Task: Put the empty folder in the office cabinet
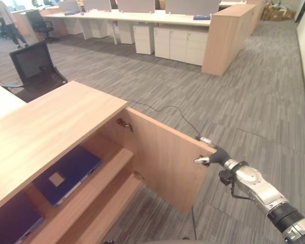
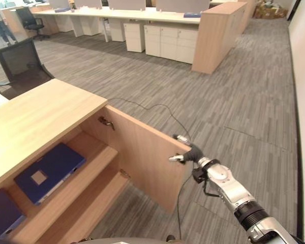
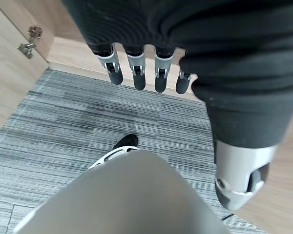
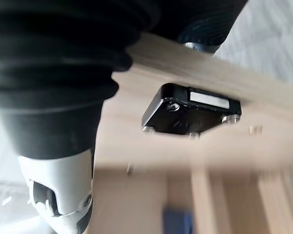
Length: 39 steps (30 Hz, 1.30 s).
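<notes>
**Folder Shelved; Cabinet Door Open**

We found the blue folder (image 1: pixel 67 174) lying flat on the upper shelf (image 1: pixel 109 170) of the office cabinet (image 1: pixel 46 127), a pale label at its centre. We judged the placing step done and the closing of the door as the step left. A 2nd dark blue item (image 1: pixel 10 219) lay on the same shelf toward the left edge; we could not tell what it was.

The cabinet door (image 1: pixel 162 157) stood swung out over the carpet (image 1: pixel 234 101). The right robot hand (image 1: pixel 209 155) rested at the door's free outer corner, touching its edge. Its fingers sat partly behind the panel, so we could not tell whether they gripped it or pressed it. The right wrist view showed a black lock screwed to the door's inner face.

The left robot hand (image 3: pixel 136 68) hung low beside the cabinet base, fingers straight and relaxed, holding nothing.

Cabinet, shelves and door were a light wood-grain laminate, flat and square-edged, with metal hinges (image 1: pixel 124 123). The carpet was grey with a striped, short-pile texture.
</notes>
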Available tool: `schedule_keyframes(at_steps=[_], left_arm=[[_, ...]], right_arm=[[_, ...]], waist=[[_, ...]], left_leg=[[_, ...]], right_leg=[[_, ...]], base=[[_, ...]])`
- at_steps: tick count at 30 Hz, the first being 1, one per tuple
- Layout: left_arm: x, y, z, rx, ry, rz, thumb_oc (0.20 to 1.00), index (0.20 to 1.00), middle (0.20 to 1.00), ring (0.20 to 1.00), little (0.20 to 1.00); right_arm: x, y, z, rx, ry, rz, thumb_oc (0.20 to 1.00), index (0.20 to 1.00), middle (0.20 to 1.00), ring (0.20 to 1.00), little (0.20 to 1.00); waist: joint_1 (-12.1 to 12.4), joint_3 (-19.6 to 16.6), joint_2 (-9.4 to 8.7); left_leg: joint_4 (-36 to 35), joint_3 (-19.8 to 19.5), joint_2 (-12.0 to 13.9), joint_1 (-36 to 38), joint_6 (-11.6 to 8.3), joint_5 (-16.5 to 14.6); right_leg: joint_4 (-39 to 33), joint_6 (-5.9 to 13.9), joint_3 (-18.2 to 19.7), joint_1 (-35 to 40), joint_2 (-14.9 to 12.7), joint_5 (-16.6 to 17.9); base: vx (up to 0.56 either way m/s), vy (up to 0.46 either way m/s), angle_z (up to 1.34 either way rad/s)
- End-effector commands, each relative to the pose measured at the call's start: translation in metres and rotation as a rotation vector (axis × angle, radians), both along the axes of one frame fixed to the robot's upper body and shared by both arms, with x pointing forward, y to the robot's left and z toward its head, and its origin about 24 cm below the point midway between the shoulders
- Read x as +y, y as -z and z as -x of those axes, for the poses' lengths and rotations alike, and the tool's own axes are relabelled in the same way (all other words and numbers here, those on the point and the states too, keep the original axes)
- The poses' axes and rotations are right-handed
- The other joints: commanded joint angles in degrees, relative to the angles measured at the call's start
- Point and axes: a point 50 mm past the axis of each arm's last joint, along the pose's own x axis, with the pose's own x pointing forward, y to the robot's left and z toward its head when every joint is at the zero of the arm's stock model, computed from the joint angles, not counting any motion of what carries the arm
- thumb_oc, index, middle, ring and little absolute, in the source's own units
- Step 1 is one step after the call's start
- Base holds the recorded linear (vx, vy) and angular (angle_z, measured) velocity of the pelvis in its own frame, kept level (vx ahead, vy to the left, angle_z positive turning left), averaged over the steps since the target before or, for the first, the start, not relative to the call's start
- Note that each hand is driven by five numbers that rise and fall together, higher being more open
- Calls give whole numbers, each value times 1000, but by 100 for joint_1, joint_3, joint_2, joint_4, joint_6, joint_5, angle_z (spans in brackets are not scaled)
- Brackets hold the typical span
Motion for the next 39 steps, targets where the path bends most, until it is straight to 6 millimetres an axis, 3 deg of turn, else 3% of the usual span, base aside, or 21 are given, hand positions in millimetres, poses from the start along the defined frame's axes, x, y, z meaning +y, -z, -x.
schedule_keyframes(at_steps=[1, 6, 15, 18, 21, 22, 26, 27, 29, 33, 36, 37, 38, 39], left_arm=[[18, -6, -18, -39, 38, -63, 1000, 1000, 1000, 1000, 1000], [23, -6, -9, -18, 4, -81, 1000, 1000, 1000, 1000, 1000], [29, -4, 12, 22, -59, -89, 1000, 1000, 1000, 1000, 1000], [28, -4, 13, 16, -79, -85, 1000, 1000, 1000, 1000, 1000], [25, -5, -4, -40, -80, -87, 1000, 1000, 1000, 1000, 1000], [21, -6, -14, -73, -56, -86, 1000, 1000, 1000, 1000, 1000], [18, -10, -32, -116, 0, -91, 1000, 1000, 1000, 1000, 1000], [18, -10, -32, -115, 1, -91, 1000, 1000, 1000, 1000, 1000], [18, -10, -33, -109, 45, -92, 1000, 1000, 1000, 1000, 1000], [18, -8, -26, -84, 82, -81, 1000, 1000, 1000, 1000, 1000], [17, -6, -18, -61, 66, -64, 1000, 1000, 1000, 1000, 1000], [17, -6, -18, -61, 66, -65, 1000, 1000, 1000, 1000, 1000], [13, -4, -13, -49, 55, -51, 1000, 1000, 1000, 1000, 1000], [3, -3, -13, -51, 73, -22, 1000, 1000, 1000, 1000, 1000]], right_arm=[[139, -50, 9, -56, -450, -488, 1000, 1000, 1000, 1000, 1000], [161, -47, 19, 17, -506, -544, 1000, 1000, 1000, 1000, 1000], [174, -30, 33, 145, -526, -591, 1000, 1000, 1000, 1000, 1000], [176, -24, 36, 179, -503, -607, 1000, 1000, 1000, 1000, 1000], [176, -26, 32, 155, -500, -597, 1000, 1000, 1000, 1000, 1000], [173, -28, 30, 132, -507, -580, 1000, 1000, 1000, 1000, 1000], [160, -29, 24, 92, -480, -548, 1000, 1000, 1000, 1000, 1000], [160, -29, 24, 92, -480, -547, 1000, 1000, 1000, 1000, 1000], [149, -19, 26, 115, -440, -538, 1000, 1000, 1000, 1000, 1000], [137, -4, 27, 119, -415, -440, 1000, 1000, 1000, 1000, 1000], [105, 28, 18, 51, -263, -153, 1000, 1000, 1000, 1000, 1000], [105, 28, 18, 51, -263, -153, 1000, 1000, 1000, 1000, 1000], [85, 55, 15, 32, -178, 98, 1000, 1000, 1000, 1000, 1000], [50, 96, 23, 142, -51, 348, 1000, 1000, 1000, 1000, 1000]], waist=[[745, 11, -520], [918, 84, -565], [1376, 269, -601], [1502, 325, -584], [1643, 540, -569], [1652, 606, -586], [1550, 648, -555], [1551, 648, -552], [1461, 550, -391], [1433, 426, -249], [1429, 271, -190], [1426, 270, -192], [1422, 166, -148], [1500, 78, -73]], left_leg=[[356, -307, -413, -160, 74, -313], [375, -458, -372, -274, 42, -225], [365, -1040, -275, -598, -75, 60], [344, -1238, -256, -717, -108, 160], [522, -1402, -215, -1080, -259, 313], [664, -1242, -125, -1280, -314, 390], [997, 436, 571, -1276, -363, 492], [994, 435, 573, -1273, -368, 495], [857, 1183, 669, -1211, -439, 669], [552, 1192, 496, -1075, -417, 690], [171, 1004, 122, -948, -230, 608], [167, 1001, 118, -947, -228, 610], [68, 744, -178, -969, -85, 473], [41, 448, -522, -970, 81, 325]], right_leg=[[38, 183, -297, -37, -151, -451], [38, 159, -439, -40, -145, -470], [38, 83, -949, -33, -121, -561], [38, 65, -1143, -39, -118, -598], [38, 49, -1488, -49, -172, -656], [38, 38, -1749, -36, -249, -696], [40, 37, -2488, 183, -382, -878], [40, 35, -2490, 186, -379, -880], [49, 6, -2916, 331, -428, -901], [62, 40, -3072, 429, -519, -855], [99, 177, -3270, 445, -778, -663], [99, 180, -3273, 446, -781, -661], [194, 284, -3405, 452, -1018, -560], [443, 361, -3670, 578, -1351, -546]], base=[[4, -29, -11], [-3, -48, 17], [-8, -77, 72], [-10, -73, 78], [-91, -63, 37], [-100, -46, 5], [-17, -30, 145], [-27, 21, 77], [-24, 77, 94], [26, 160, 89], [30, 202, 53], [63, 300, 63], [141, 471, 63], [143, 478, 71]])
